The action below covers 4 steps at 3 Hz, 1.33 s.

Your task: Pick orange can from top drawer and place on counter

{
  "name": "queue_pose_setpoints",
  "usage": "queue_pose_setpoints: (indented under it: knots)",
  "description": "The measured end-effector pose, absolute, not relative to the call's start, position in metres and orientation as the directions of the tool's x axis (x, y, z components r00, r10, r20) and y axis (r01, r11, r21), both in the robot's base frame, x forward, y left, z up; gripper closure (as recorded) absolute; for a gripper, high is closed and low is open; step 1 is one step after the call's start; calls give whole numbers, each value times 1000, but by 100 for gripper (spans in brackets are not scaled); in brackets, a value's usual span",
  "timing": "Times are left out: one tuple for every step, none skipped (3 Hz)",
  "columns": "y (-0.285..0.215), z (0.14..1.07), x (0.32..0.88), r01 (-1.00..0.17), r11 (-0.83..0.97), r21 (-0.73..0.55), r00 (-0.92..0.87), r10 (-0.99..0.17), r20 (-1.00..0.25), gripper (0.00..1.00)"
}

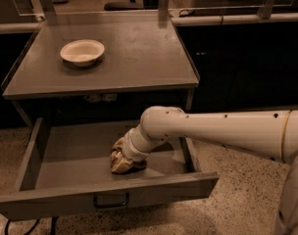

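- Golden-orange and dented, the small shiny metal drink can (120,164) lies on the floor of the wide, shallow grey metal top drawer (56,153). The drawer is pulled open, and the can sits toward its 5 o'clock part, near the front panel.
- My rig's two-finger gripper (124,156) is down inside the drawer, right at the can, coming at it from 1 o'clock. The pale wrist covers it, so I cannot tell whether it is clenched on the can or released.
- The long white arm (222,131) reaches in from 3 o'clock, crossing just above the drawer's right wall.
- At 12 o'clock, above the drawer, the flat matte grey metal counter (139,58) carries a shallow white bowl (82,51) at its 10 o'clock corner.
- Risks, as I judge them:
  - The can's wrinkled sides could slip or crumple under an uneven squeeze and drop back into the drawer.
  - A lift carried toward 12 o'clock too early could knock the can or wrist against the counter's front edge.
  - A low withdrawal toward 3 o'clock could catch the drawer's right wall.
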<state>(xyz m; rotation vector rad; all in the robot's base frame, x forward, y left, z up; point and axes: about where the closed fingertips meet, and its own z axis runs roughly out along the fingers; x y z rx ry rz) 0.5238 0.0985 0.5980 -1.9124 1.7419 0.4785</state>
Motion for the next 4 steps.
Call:
queue_pose_setpoints:
  knots:
    - [83, 637, 540, -984, -48, -173, 139, -815, -562, 100]
    - [60, 695, 562, -973, -27, -231, 153, -820, -551, 100]
    - [40, 757, 586, -959, 3, -284, 165, -807, -566, 100]
    - [40, 757, 586, -959, 3, -284, 165, -807, -566, 100]
